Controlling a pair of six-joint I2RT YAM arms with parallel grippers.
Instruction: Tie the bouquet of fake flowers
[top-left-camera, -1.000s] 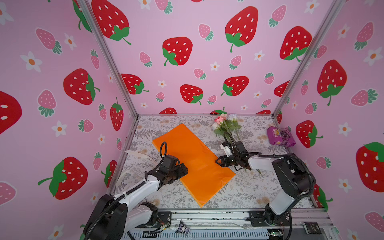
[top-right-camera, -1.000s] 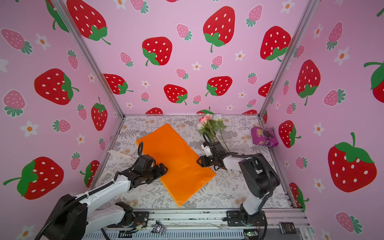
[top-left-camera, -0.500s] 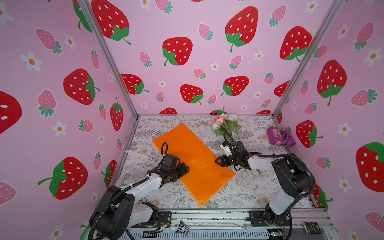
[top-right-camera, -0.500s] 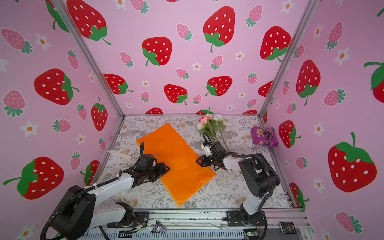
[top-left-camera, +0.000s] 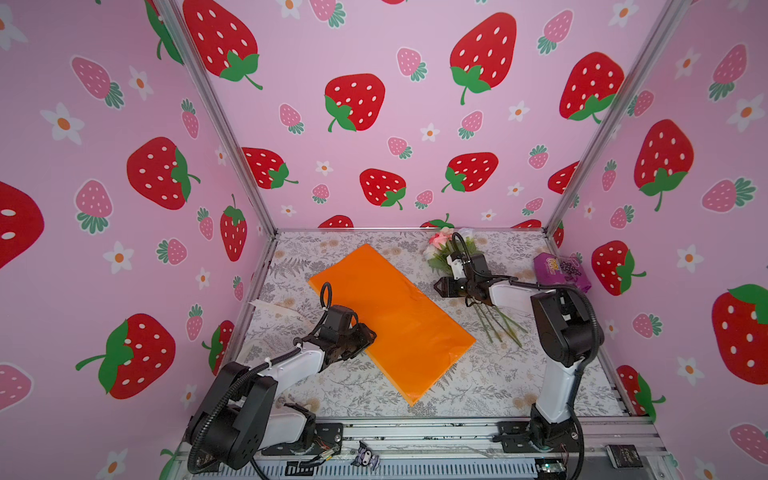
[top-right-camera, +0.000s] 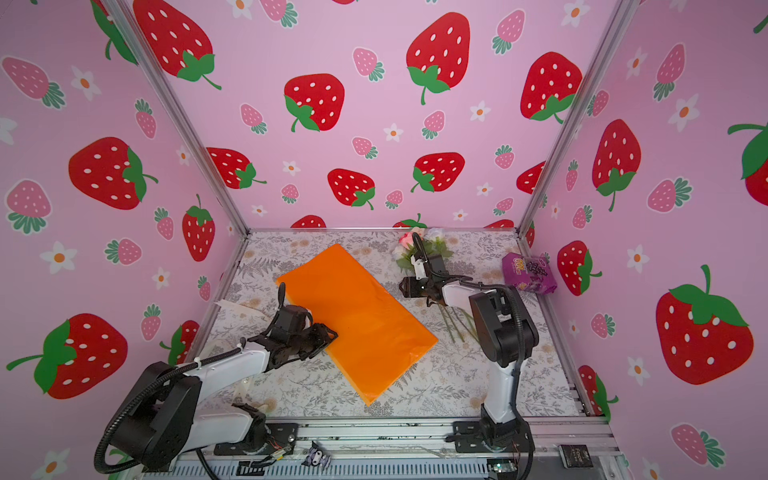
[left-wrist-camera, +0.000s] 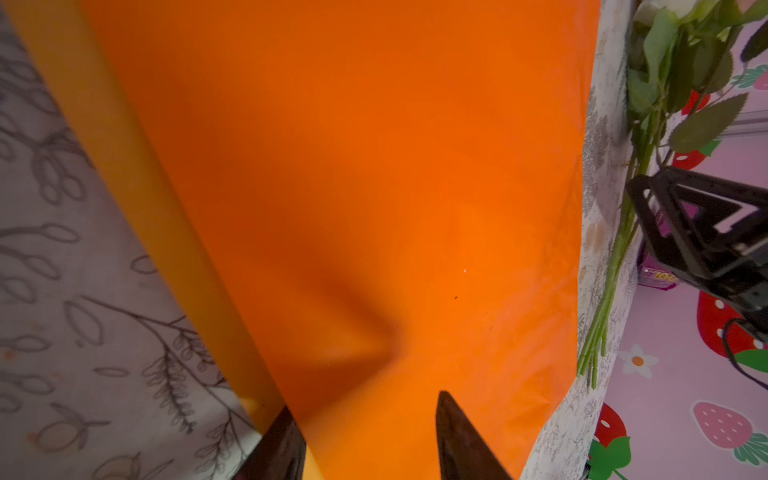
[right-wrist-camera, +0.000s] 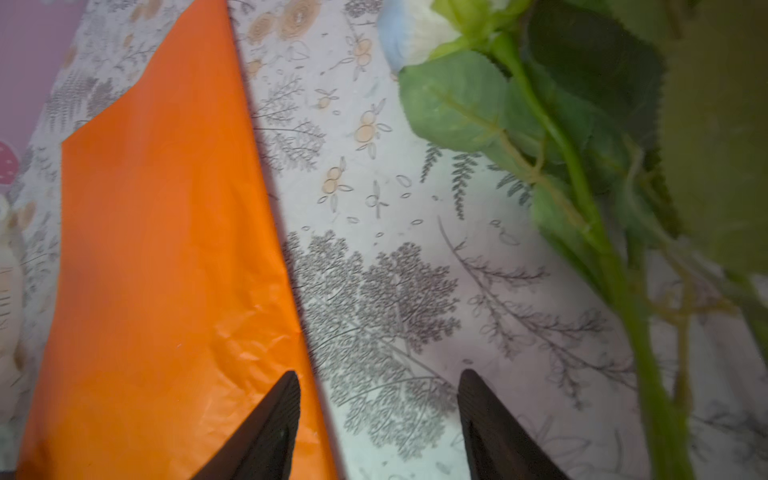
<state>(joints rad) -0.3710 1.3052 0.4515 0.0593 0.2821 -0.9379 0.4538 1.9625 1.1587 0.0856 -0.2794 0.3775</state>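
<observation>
Both hands part-open, empty: my left hand (top-left-camera: 371, 335) astride the orange wrapping paper (top-left-camera: 395, 316) edge, below centre in both top views; right hand (top-left-camera: 437, 286) beside the fake flowers (top-left-camera: 441, 246), right of centre on the tabletop (top-left-camera: 478, 382). My pinch could crumple the sheet or drag it askew.

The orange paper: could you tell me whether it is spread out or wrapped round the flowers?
Spread out: the orange paper lies open on the table, flowers beside it, apart.

Probably lab test booth: strawberry-print walls (top-left-camera: 374, 62), aluminium frame (top-left-camera: 219, 124).
</observation>
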